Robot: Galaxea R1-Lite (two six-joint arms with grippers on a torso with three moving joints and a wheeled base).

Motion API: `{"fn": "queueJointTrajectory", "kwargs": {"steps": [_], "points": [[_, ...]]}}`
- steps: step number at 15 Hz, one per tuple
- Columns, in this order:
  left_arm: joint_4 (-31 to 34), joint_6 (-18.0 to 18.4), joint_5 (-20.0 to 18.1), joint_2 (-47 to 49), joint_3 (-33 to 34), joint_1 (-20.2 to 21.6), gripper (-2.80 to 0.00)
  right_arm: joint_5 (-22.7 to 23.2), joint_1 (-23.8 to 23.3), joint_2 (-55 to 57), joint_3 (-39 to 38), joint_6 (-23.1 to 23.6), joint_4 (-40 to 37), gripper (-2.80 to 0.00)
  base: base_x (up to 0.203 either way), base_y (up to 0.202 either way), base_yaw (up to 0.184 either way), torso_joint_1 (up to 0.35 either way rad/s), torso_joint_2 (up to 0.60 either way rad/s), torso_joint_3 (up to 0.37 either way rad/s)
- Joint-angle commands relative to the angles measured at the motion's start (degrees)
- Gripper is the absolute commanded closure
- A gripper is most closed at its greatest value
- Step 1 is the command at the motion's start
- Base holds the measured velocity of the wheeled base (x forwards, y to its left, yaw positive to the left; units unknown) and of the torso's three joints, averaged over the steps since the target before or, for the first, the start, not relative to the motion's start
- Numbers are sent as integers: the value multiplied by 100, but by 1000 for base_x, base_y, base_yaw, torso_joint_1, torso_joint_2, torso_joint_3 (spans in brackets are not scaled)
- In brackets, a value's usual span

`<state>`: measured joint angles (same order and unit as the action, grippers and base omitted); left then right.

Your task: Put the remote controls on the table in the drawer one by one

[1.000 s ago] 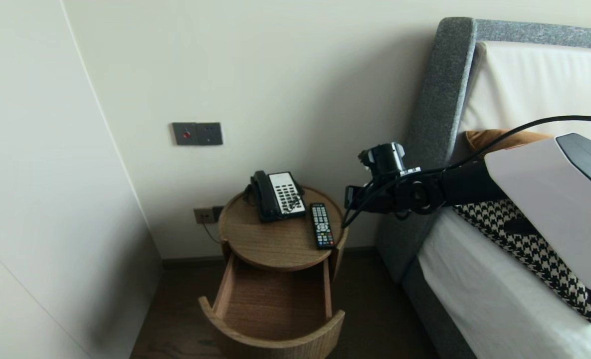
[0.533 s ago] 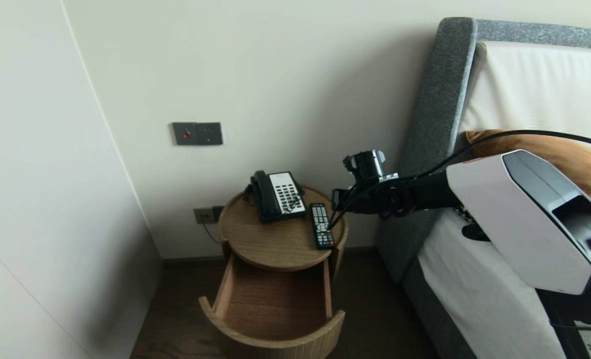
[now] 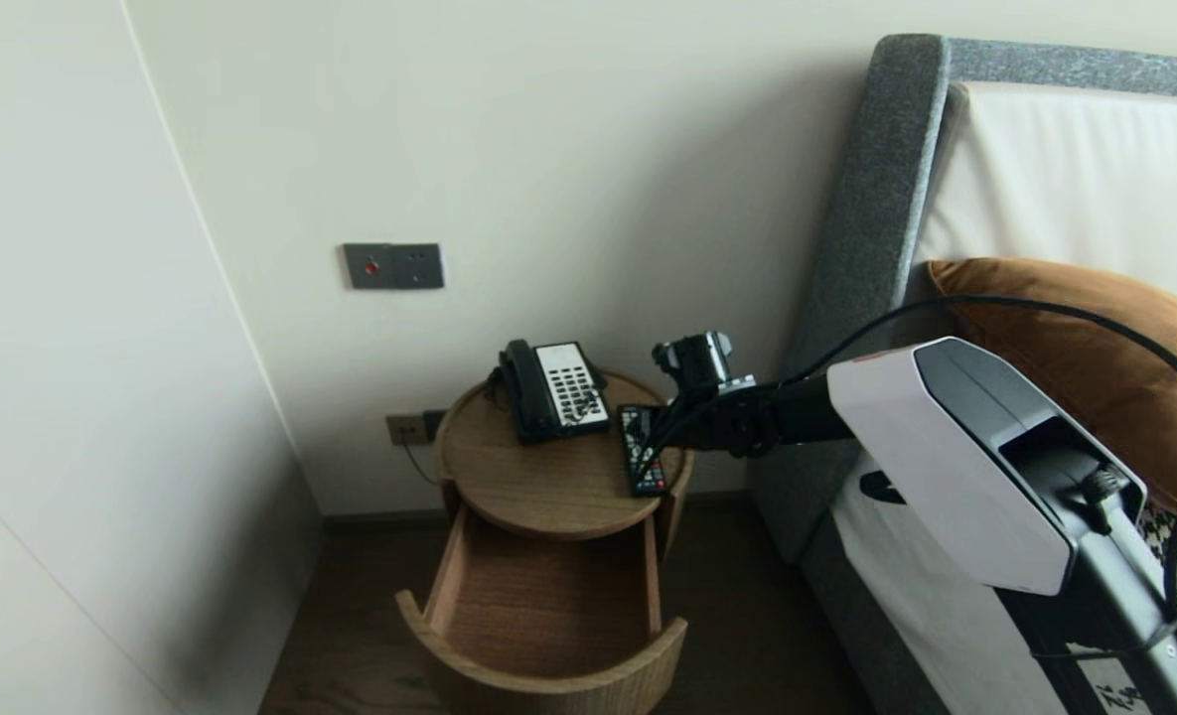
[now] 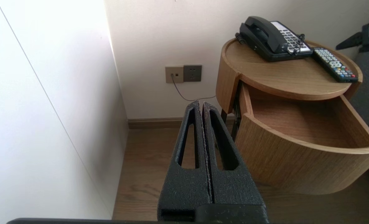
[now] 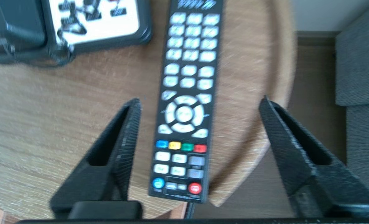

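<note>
The right gripper [image 5: 200, 100], jaws spread wide, straddled the remote [image 5: 187, 77] at frame centre (left gripper [image 4: 202, 107] idle, pressed together); a skewed pinch could nudge it off the nightstand [image 5: 279, 77].

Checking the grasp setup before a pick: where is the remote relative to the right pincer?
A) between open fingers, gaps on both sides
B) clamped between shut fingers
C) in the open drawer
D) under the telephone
A: the right wrist view shows the right pincer open, its fingers either side of the remote on the round table, wood visible in both gaps.
</note>
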<state>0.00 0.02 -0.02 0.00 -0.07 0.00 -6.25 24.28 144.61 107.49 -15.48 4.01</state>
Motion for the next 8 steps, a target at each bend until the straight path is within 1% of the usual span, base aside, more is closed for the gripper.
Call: {"fn": "queueJointTrajectory", "kwargs": {"steps": [1, 8], "points": [[-3, -2, 2, 0, 7, 0, 0, -7, 34, 173, 93, -7, 3, -280, 0, 0, 0, 0, 0, 0], [0, -2, 2, 0, -1, 0, 0, 11, 51, 471, 396, -8, 12, -280, 0, 0, 0, 0, 0, 0]]}}
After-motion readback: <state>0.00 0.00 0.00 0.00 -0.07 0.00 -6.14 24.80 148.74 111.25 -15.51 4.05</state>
